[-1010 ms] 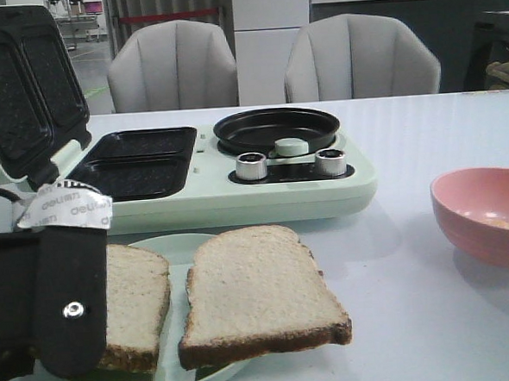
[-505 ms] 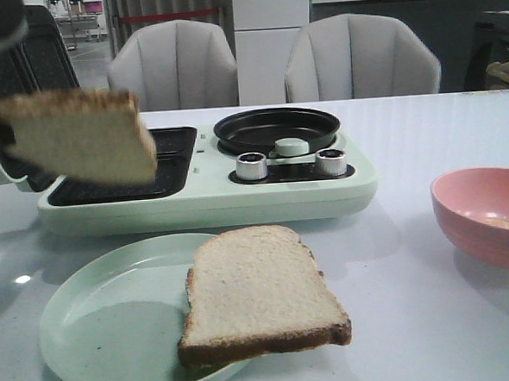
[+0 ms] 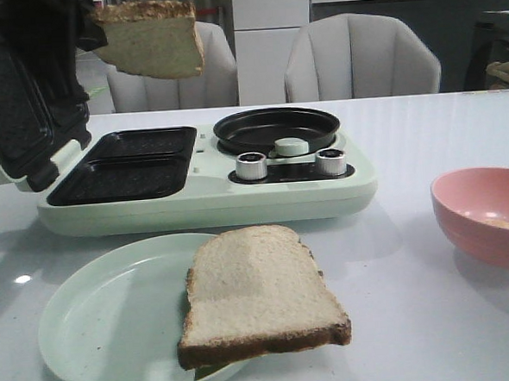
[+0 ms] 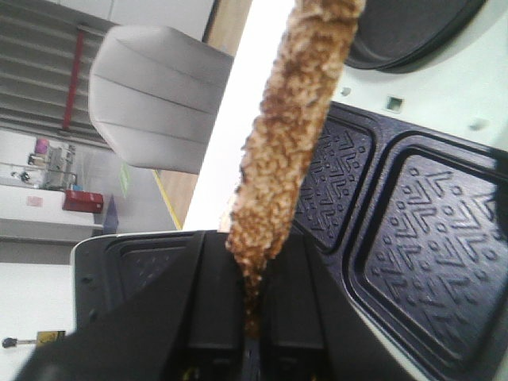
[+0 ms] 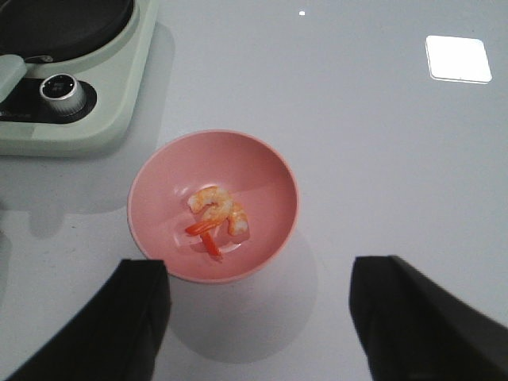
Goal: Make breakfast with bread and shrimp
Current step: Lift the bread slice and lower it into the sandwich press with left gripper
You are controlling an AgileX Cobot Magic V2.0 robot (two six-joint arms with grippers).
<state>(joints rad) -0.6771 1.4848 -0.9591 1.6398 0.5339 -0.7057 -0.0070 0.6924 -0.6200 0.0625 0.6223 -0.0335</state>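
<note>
Upper left of the front frame: the left gripper (image 4: 252, 317) is clamped on the crust edge of one bread slice (image 3: 150, 40), held in the air above the breakfast maker (image 3: 203, 172), whose lid (image 3: 19, 92) stands open beside it. The sandwich plates (image 3: 136, 163) lie bare. The second slice (image 3: 256, 294) overhangs the pale green plate (image 3: 98, 325) at lower centre. The right wrist view best shows the shrimp (image 5: 216, 213), apparently two pieces, in the pink bowl (image 5: 213, 206); the right gripper (image 5: 258, 317) hangs above it, fingers wide apart. White table (image 3: 425, 145) surrounds the bowl.
</note>
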